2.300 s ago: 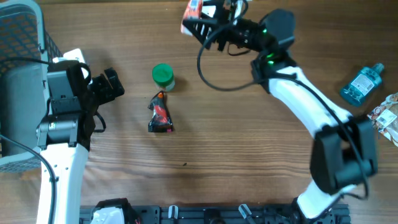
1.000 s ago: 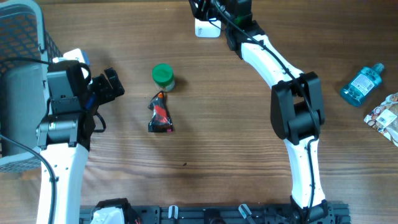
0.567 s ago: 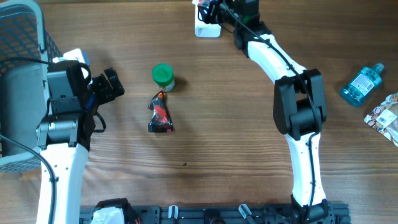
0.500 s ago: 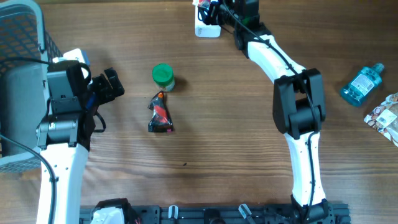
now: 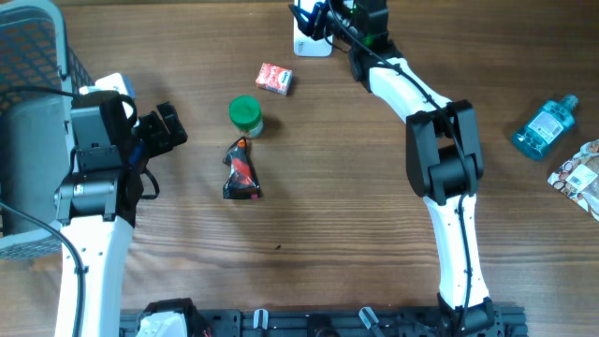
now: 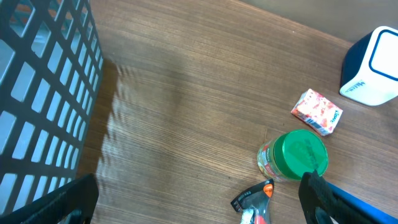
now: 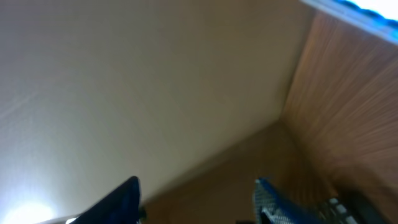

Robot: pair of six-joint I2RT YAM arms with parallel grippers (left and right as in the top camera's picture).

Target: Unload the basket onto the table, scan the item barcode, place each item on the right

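- Lying on the tabletop (image 5: 328,187), the red box (image 5: 274,79) sits near the green-lidded jar (image 5: 245,114), apart from the right gripper (image 7: 198,194).
- Right gripper stands parted, empty; left gripper (image 6: 199,208) spreads wide, empty.

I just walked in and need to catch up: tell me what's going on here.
The right gripper hovers open and empty by the white scanner at the far edge of the table. The small red box lies loose on the table, near the green-lidded jar, touched by nothing. The left gripper hangs open near the basket.
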